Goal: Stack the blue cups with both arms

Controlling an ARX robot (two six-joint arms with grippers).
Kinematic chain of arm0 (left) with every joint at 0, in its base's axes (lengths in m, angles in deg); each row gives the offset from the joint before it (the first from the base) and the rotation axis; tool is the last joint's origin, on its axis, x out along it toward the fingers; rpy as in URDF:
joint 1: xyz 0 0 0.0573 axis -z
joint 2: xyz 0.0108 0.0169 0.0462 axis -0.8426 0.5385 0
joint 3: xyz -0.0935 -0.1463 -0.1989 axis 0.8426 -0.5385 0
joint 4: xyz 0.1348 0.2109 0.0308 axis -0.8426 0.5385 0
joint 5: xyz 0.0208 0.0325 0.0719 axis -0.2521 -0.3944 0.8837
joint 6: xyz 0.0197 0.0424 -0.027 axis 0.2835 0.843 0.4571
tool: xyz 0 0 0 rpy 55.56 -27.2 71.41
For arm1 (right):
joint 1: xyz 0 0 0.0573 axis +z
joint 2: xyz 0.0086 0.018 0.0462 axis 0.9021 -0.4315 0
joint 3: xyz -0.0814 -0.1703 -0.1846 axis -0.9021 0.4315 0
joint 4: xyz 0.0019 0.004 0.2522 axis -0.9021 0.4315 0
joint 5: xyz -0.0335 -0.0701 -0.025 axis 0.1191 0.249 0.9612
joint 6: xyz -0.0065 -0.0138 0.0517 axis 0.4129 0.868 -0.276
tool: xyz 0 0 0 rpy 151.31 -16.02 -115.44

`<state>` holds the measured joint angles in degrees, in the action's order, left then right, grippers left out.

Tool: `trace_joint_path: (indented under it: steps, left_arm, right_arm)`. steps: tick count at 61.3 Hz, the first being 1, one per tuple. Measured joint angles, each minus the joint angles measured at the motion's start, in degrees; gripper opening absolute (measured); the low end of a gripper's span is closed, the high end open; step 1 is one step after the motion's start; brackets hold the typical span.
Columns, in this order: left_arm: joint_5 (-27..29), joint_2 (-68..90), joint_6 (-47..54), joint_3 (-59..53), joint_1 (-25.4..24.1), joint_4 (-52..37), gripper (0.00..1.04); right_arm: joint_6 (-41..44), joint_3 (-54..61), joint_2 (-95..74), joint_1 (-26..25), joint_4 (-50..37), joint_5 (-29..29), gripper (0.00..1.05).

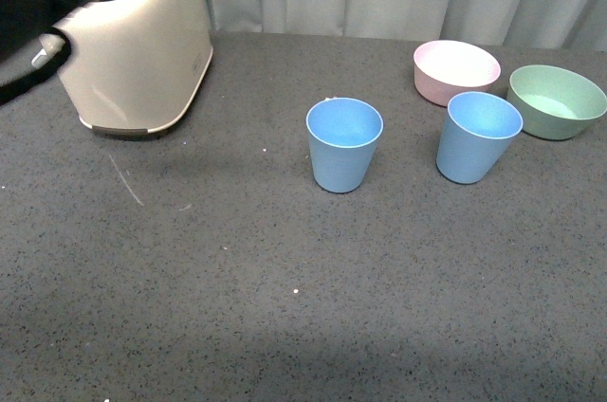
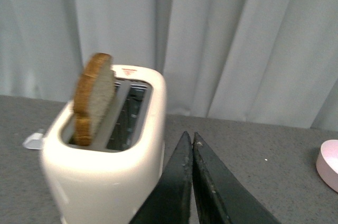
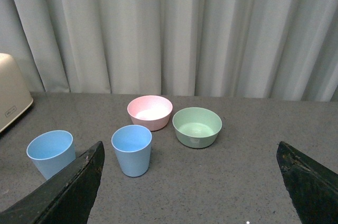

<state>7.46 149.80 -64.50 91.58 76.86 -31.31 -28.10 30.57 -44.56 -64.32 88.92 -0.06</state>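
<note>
Front view shows us two blue cups, both upright on the bench and well apart. The middle cup (image 1: 344, 144) stands near the centre of the bench. The right cup (image 1: 479, 137) stands nearer the right edge, close to the pink bowl (image 1: 456, 71) and the green bowl (image 1: 557, 100); we cannot tell if it touches the pink one. The toaster (image 1: 142, 56) sits at the far left corner with a bread slice (image 2: 92, 97) in its slot.

The left gripper (image 2: 189, 137) hangs just beside the toaster, with its jaws pressed together and nothing between them. The right gripper (image 3: 190, 146) is spread wide and empty, and it looks at both cups from a distance.

We judge that no cup is taken yet, so the step in hand is the reach. The right gripper should come to the right cup from the side away from the bowls and close on the wall a little under the rim. The left gripper must first part its jaws and leave the toaster, then hold the middle cup steady. These cups look light and may tip, so we should bring one straight above the other, mouths in line, and lower it slowly.
</note>
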Motion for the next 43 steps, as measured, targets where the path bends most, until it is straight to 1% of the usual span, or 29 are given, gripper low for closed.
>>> trace_joint_path:
  steps: [1, 13, 20, 28, 43]
  left_arm:
    - [-0.70, -1.38, 0.15, -1.57, -0.63, -0.52, 0.04]
    - [-5.73, -10.49, 1.40, -13.97, -4.74, -1.49, 0.04]
    - [-8.81, -18.62, 1.79, -20.59, -7.80, -0.68, 0.04]
    - [-11.17, -26.36, 1.88, -25.92, -10.84, 2.32, 0.04]
    - [-14.25, -37.86, 1.97, -30.80, -13.55, 8.87, 0.04]
  right_arm:
    - [0.00, 0.00, 0.00, 0.00, 0.00, 0.00, 0.95]
    - [0.00, 0.00, 0.00, 0.00, 0.00, -0.09, 0.95]
    - [0.00, 0.00, 0.00, 0.00, 0.00, -0.02, 0.95]
    - [0.00, 0.00, 0.00, 0.00, 0.00, -0.11, 0.95]
    - [0.00, 0.00, 0.00, 0.00, 0.00, -0.09, 0.95]
